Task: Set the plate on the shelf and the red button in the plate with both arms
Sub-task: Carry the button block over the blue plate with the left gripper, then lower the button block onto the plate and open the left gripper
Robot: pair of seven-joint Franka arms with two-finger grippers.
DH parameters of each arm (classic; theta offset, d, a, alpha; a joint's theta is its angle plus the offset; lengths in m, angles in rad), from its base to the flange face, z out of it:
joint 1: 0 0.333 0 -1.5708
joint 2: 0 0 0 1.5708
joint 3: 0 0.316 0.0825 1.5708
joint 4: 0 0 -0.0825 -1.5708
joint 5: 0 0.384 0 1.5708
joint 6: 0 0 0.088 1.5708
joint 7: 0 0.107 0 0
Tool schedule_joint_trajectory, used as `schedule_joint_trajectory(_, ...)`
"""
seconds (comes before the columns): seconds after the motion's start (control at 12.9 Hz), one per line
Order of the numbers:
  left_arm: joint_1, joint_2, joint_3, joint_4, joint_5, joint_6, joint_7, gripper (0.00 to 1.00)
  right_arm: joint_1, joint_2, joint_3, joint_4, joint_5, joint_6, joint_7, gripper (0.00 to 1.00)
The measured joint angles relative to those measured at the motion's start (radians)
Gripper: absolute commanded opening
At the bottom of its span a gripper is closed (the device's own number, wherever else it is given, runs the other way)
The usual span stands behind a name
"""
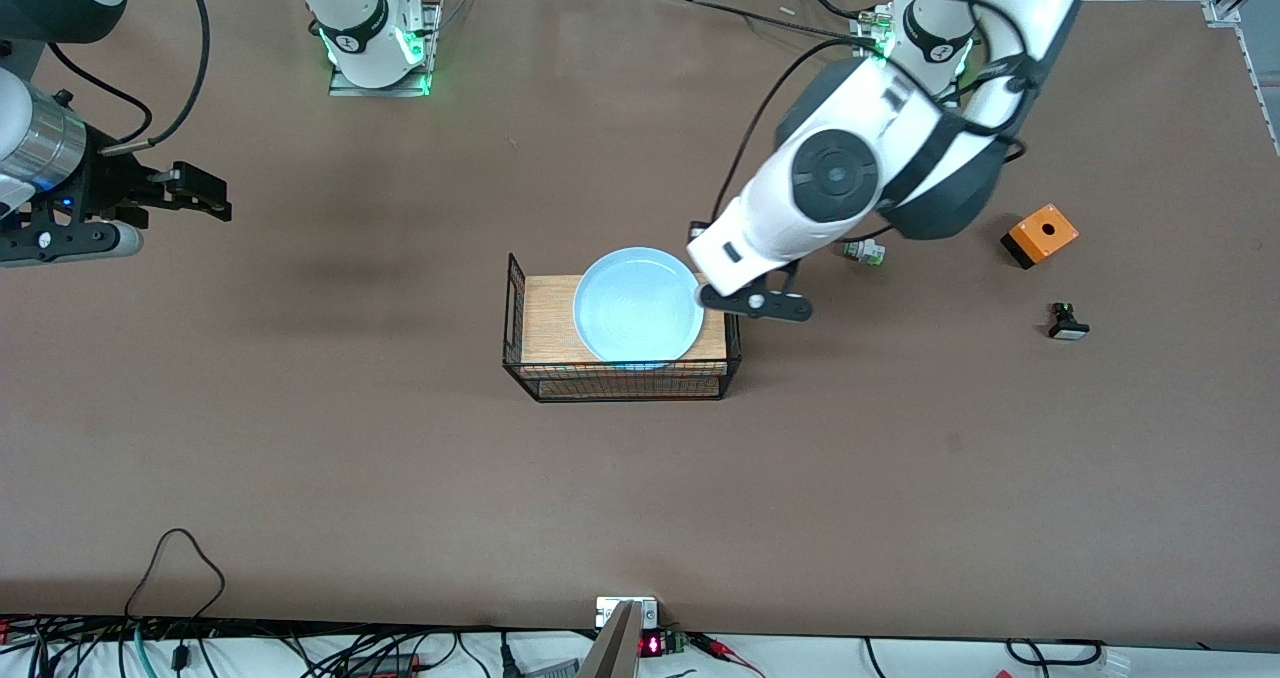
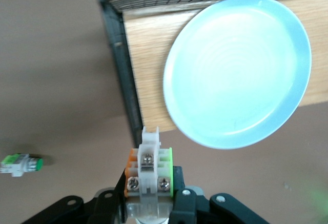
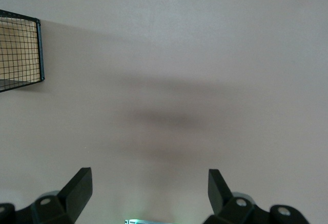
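1. While the red button [image 2: 148, 170] is pinched in the left gripper [image 2: 149, 203] over the rack's [image 1: 515, 308] edge at the left arm's end, beside the plate [image 1: 638, 306] lying on it, slippage could drop it onto the table [image 1: 400, 478].
2. If lowered carelessly, the plate could be nudged off.
3. Wide-spread, empty, the right gripper [image 3: 148, 188] waits over the right arm's table end.

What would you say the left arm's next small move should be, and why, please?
Probably carry the left gripper a little farther in over the plate before lowering. It is shut on a small white button part, hanging beside the plate's rim at the edge of the wire basket, so a release here might miss. The right gripper waits open over bare table.
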Motion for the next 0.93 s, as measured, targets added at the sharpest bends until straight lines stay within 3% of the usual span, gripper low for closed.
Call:
schedule_joint_trajectory(0.39,-0.098,0.039,0.001,0.022,0.005,0.078,-0.118,0.00,0.000,0.002,0.000,0.000,0.000,0.001,0.000,1.00)
schedule_joint_trajectory(0.93,-0.113,0.148,0.004,0.122,0.006,0.176,-0.121,0.00,0.000,0.004,0.000,0.000,0.000,0.002,0.000,1.00)
